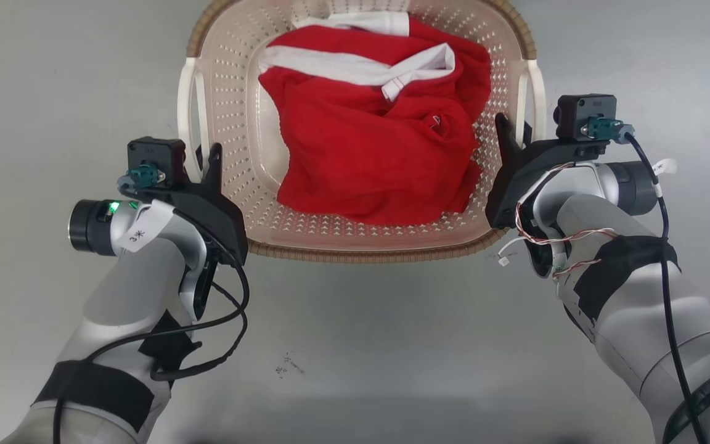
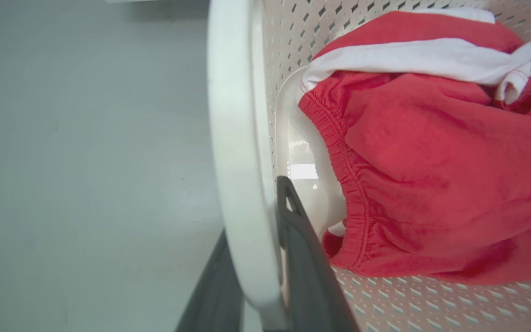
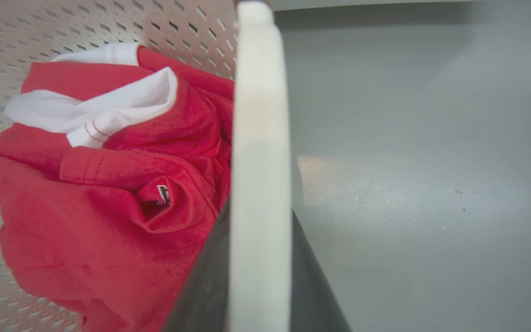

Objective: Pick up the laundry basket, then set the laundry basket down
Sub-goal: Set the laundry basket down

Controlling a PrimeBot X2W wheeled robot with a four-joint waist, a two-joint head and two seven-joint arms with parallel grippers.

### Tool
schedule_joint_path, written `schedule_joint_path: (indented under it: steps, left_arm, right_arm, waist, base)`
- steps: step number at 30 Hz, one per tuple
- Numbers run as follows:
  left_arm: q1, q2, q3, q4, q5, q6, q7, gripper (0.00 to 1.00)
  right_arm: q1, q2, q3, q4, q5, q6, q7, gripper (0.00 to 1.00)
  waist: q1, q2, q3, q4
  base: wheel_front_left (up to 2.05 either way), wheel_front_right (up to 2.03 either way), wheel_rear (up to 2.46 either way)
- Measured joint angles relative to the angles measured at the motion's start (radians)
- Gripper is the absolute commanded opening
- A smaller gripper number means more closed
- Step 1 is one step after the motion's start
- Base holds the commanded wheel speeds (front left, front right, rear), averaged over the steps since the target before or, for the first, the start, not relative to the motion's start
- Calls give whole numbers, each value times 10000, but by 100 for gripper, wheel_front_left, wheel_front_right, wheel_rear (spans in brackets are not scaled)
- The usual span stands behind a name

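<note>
The laundry basket (image 1: 367, 251), cream with perforated walls and a brown braided rim, lies on the grey floor at the top middle of the head view. A red garment with white trim (image 1: 379, 154) fills it. My left gripper (image 1: 206, 154) is shut on the basket's white left handle (image 1: 185, 105). In the left wrist view that handle (image 2: 238, 161) runs between the two dark fingers of the left gripper (image 2: 256, 216). My right gripper (image 1: 515, 131) is shut on the white right handle (image 1: 537, 86). That handle (image 3: 261, 138) passes between the fingers of the right gripper (image 3: 261, 240).
Smooth grey floor (image 1: 355, 345) surrounds the basket on the left, right and near side. A few small dark specks (image 1: 284, 367) mark the floor in front of me. The garment (image 2: 431, 175) lies close to both gripped handles.
</note>
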State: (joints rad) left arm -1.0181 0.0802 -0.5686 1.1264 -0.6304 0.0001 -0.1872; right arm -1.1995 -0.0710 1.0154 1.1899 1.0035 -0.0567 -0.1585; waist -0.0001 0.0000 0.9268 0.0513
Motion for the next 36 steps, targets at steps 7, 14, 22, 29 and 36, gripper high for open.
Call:
schedule_joint_path:
  steps: [7,14,22,29,36]
  left_arm:
    - [-77,-58,-42,155,71,-2,-98,0]
    - [-212,-54,-73,311,123,-4,-230,100]
    - [-206,-27,-73,564,146,-2,-347,100]
    - [-170,-13,4,725,140,-4,-437,100]
    - [285,-29,59,851,77,-107,-525,100]
  right_arm:
    - [-43,12,44,132,-13,58,-105,0]
    - [-20,36,136,211,-98,100,-293,100]
    - [68,38,182,362,-98,128,-382,100]
    - [244,42,199,454,-98,128,-456,100]
    - [401,50,199,531,-96,228,-556,100]
  waist:
    - [0,0,166,19]
    - [0,0,142,34]
    - [0,0,-195,32]
    - [0,0,-652,37]
    - [0,0,-1299,24]
  base:
    - [0,0,0]
    - [0,0,0]
    - [0,0,0]
    - [0,0,0]
    - [0,0,0]
